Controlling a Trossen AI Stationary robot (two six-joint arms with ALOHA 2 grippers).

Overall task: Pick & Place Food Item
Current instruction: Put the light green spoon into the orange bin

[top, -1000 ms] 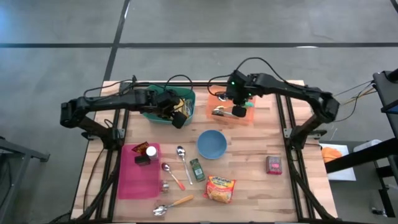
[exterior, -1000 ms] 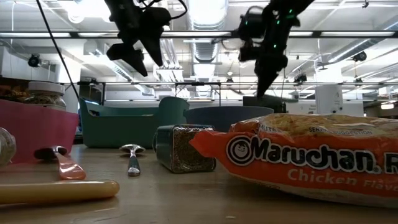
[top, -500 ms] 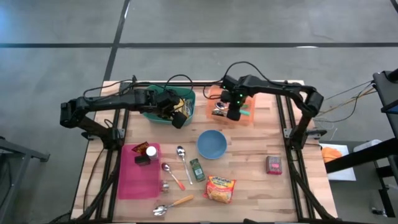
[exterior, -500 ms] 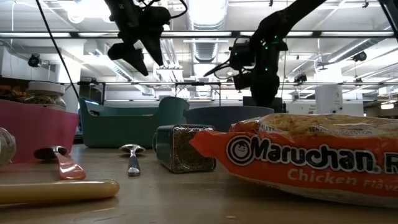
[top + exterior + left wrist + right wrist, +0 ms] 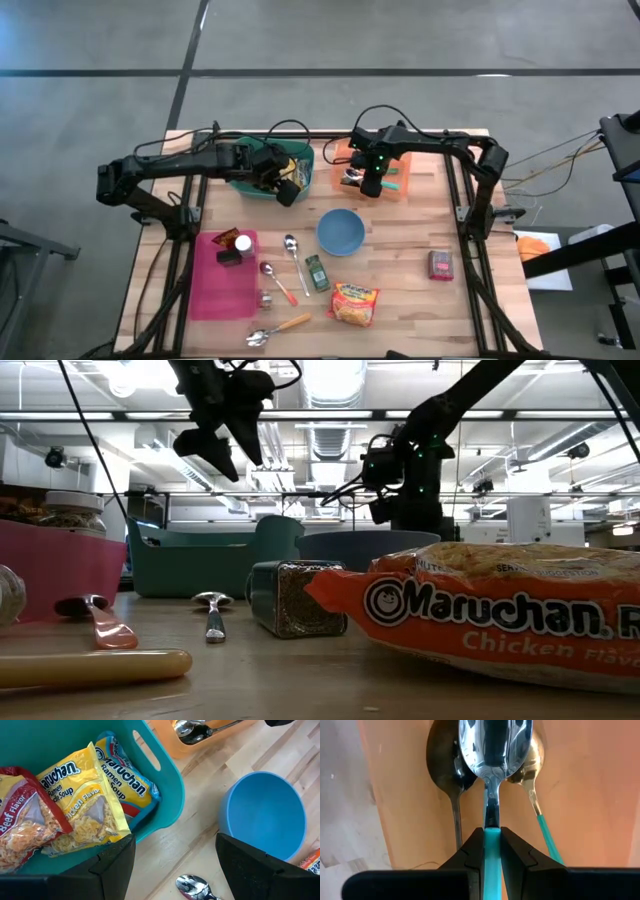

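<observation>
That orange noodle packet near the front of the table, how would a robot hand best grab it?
A guess: the orange noodle packet lies flat on the table, so come straight down from above and pinch across its narrower width or a crimped end edge. The green spice jar stands off to one side, so there is room.

I'm looking down on a pale wooden surface (image 5: 400,290). At its far edge sit a teal bin (image 5: 300,160) and, just beside it, an orange tray (image 5: 400,187). A blue bowl (image 5: 341,231) stands near the middle. A pink tray (image 5: 225,285) lies toward the left. Nearer the front lie loose spoons (image 5: 293,255), a small green jar (image 5: 317,272), an orange noodle packet (image 5: 354,303) and, well apart, a small red packet (image 5: 441,264).
</observation>
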